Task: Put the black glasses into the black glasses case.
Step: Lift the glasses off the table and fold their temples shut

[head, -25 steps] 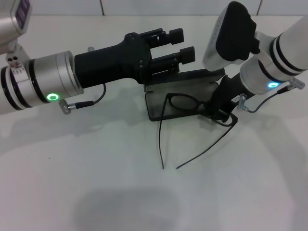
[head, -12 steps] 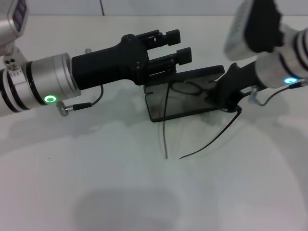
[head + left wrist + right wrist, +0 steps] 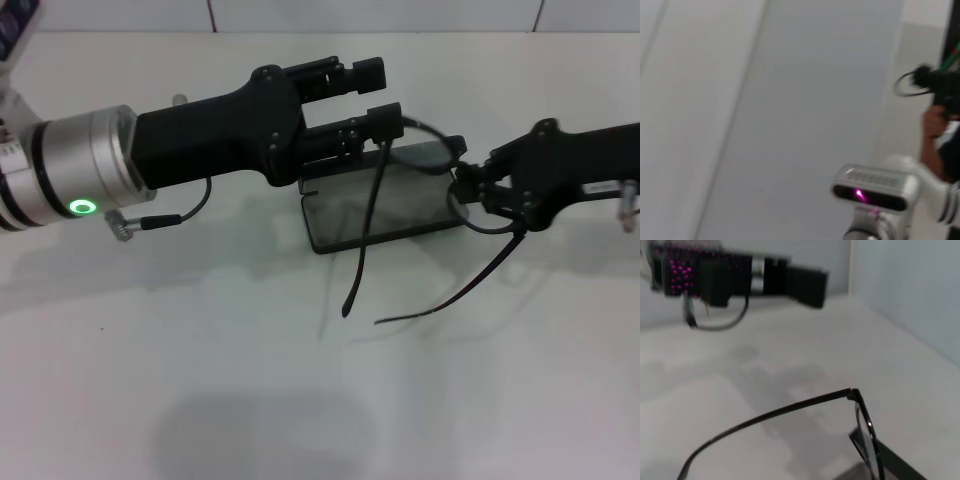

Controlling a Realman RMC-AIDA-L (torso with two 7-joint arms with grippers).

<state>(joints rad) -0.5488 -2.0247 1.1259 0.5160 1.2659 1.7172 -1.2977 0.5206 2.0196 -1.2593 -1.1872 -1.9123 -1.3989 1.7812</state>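
Black glasses (image 3: 415, 140) in right hand (image 3: 472, 192) (over black glasses case (image 3: 395, 212))

This looks like a robotics lab or test room rather than a home. The worktop (image 3: 200, 400) beneath the left gripper (image 3: 375, 95) is a plain white surface, with a pale tiled wall (image 3: 400, 12) just beyond that gripper. The left wrist view shows bare grey wall panels (image 3: 805, 100), a person's hand (image 3: 935, 122) holding black equipment with cables, and part of a white machine with a glowing light (image 3: 875, 187).
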